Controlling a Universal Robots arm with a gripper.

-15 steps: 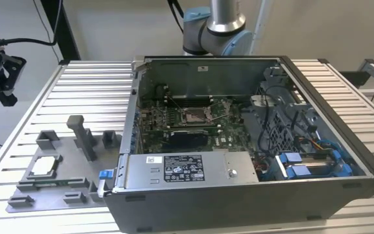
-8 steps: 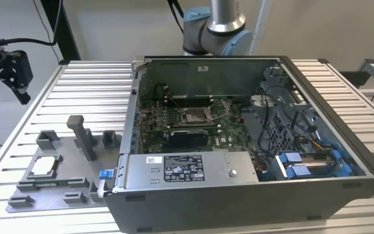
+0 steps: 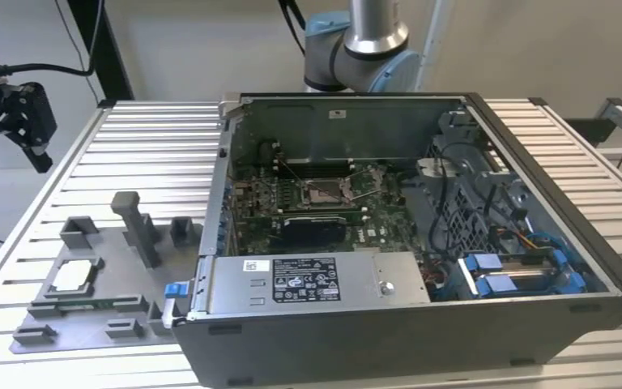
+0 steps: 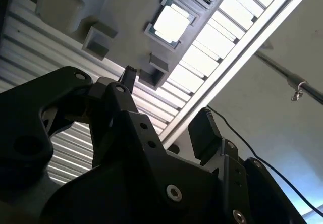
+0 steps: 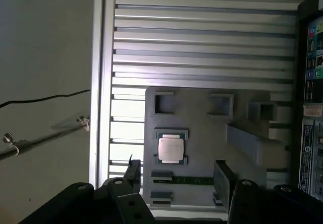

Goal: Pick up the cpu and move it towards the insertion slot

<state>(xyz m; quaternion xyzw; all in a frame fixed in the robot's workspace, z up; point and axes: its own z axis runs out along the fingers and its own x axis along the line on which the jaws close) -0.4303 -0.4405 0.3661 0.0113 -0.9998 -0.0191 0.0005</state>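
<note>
The cpu point(image 3: 74, 277) is a small silvery square chip lying flat in a recess of the grey fixture plate point(image 3: 127, 320) at the exterior view's left. Both wrist views look down on the cpu point(image 5: 170, 148) point(image 4: 171, 21) from well above. My gripper point(image 3: 9, 160) hangs high over the table's left edge, apart from the chip. It is open, and nothing sits between the black fingers point(image 5: 132, 171). The insertion slot point(image 3: 322, 192) is a metal-framed socket with wire levers on the motherboard inside the open computer case point(image 3: 398, 324).
Grey blocks and a tall grey post point(image 3: 138, 227) stand on the fixture plate around the chip. A labelled silver box point(image 3: 311, 279) and a black panel point(image 3: 308, 231) lie near the socket. The case walls rise around the motherboard. A black cable point(image 5: 45, 99) runs beyond the ribbed table's edge point(image 5: 98, 82).
</note>
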